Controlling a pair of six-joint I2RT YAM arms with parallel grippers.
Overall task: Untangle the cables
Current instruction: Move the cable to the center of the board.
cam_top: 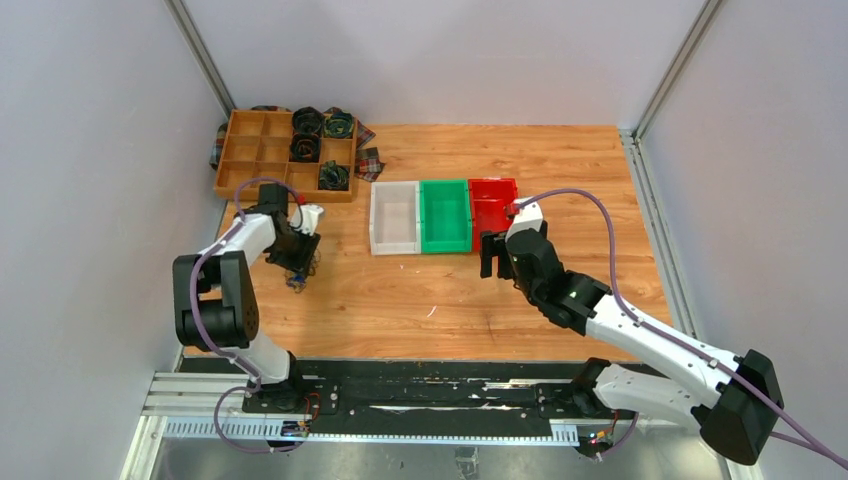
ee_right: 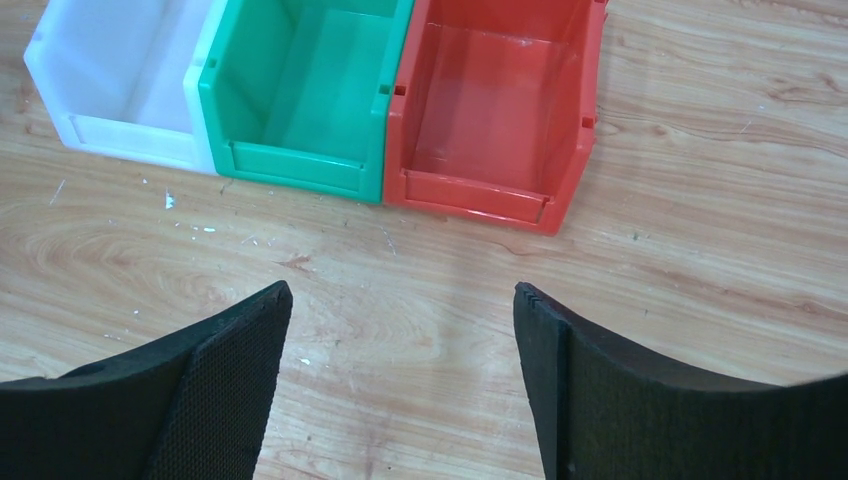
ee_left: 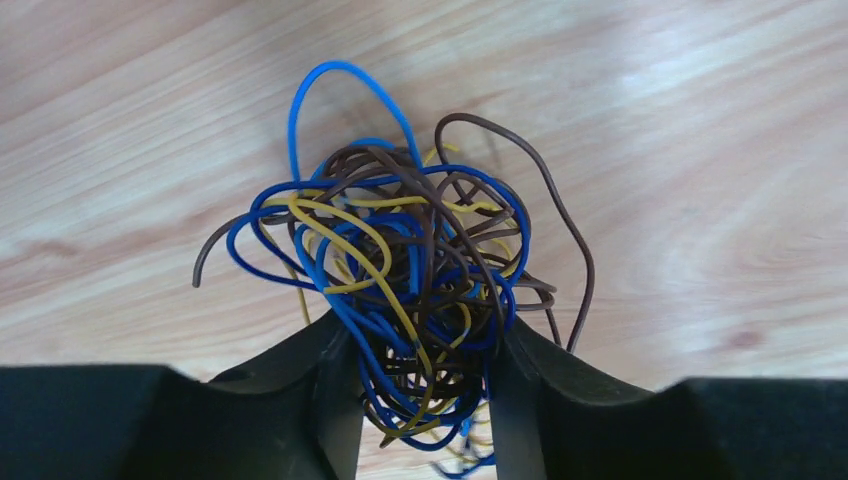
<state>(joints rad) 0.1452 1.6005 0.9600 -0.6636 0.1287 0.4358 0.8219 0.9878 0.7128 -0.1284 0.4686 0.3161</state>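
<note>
The cables are one tangled ball of thin blue, yellow and dark brown wires on the wooden table; from above the cables show as a small dark clump at the left. My left gripper reaches down over the ball, and its two black fingers press against the wires from both sides, with the lower part of the tangle packed between them. In the top view the left gripper sits right on the clump. My right gripper hangs open over bare wood in front of the bins, holding nothing; it appears as the right gripper from above.
Three bins stand side by side mid-table: white bin, green bin, red bin, also seen as white bin, green bin, red bin. A wooden compartment tray with dark coils sits at the back left.
</note>
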